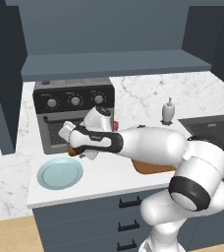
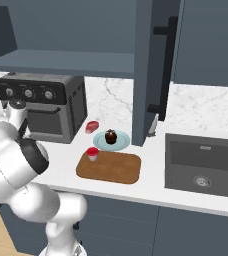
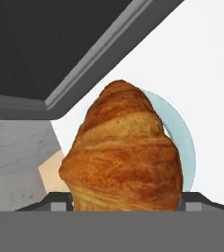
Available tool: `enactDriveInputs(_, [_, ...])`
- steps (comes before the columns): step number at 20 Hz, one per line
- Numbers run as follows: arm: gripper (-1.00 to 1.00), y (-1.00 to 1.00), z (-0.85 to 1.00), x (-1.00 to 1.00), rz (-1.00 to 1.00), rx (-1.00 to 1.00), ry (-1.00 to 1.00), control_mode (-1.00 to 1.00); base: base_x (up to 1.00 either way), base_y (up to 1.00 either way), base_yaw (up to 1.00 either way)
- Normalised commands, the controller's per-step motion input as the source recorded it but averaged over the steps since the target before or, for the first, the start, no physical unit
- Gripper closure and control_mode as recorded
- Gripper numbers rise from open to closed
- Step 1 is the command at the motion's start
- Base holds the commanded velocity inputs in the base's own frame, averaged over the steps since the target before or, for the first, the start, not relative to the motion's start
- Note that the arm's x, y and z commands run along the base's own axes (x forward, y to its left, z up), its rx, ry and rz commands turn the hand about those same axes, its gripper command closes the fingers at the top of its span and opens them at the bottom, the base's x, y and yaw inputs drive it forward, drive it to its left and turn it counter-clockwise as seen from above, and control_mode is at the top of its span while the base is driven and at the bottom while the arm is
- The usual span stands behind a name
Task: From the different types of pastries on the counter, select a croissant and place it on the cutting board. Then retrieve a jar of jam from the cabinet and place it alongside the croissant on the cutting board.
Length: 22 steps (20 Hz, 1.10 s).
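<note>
The two-finger gripper (image 1: 77, 151) of the white arm was closed on the small golden-orange, crescent-shaped croissant (image 3: 124, 152). The hand view showed the pastry wedged between the two dark finger tips, jaws at a middling width set by its body rather than fully shut. I judged the grip was taken across the croissant's thick middle so the tapered end pointed away from the hand and the soft layers were not pinched at a thin point. The croissant hung in the air well off the left end of the flat brown wooden cutting board (image 2: 113, 170), above a round light blue plate (image 1: 60, 173) lying further left of the board, so the carry to the board seemed to be the step in hand. At the board's far left corner stood the tiny squat jar of jam (image 2: 92, 153) with its red lid, on the wood or just at its edge - I could not tell which. The bare stretch beside it looked like the natural spot for the pastry. Just behind the board a dark brown chocolate cupcake (image 2: 110, 136) sat on a second light blue plate (image 2: 123, 144), left alone as the wrong pastry. Up close the croissant was glossy and deep amber, ridged in overlapping bands, darker along the crests, paler in the folds - flaky-looking and easily crushed.
</note>
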Motion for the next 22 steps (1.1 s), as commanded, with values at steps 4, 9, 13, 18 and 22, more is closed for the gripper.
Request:
enactDriveInputs(4, [1.00, -0.34, 0.38, 0.00, 0.00, 0.19, 0.00, -1.00, 0.00, 0.00, 0.00])
enactDriveInputs(9, [1.00, -0.30, 0.30, 0.00, 0.00, 0.16, 0.00, -1.00, 0.00, 0.00, 0.00])
enactDriveInputs(13, [1.00, -0.20, 0.00, 0.09, 0.05, 0.00, -0.11, -1.00, 0.00, 0.00, 0.00])
enactDriveInputs(18, [1.00, -0.39, 0.01, 0.23, 0.22, -0.02, -0.21, -1.00, 0.00, 0.00, 0.00])
enactDriveInputs(22, [1.00, -0.49, 0.18, 0.26, 0.32, 0.00, -0.20, -1.00, 0.00, 0.00, 0.00])
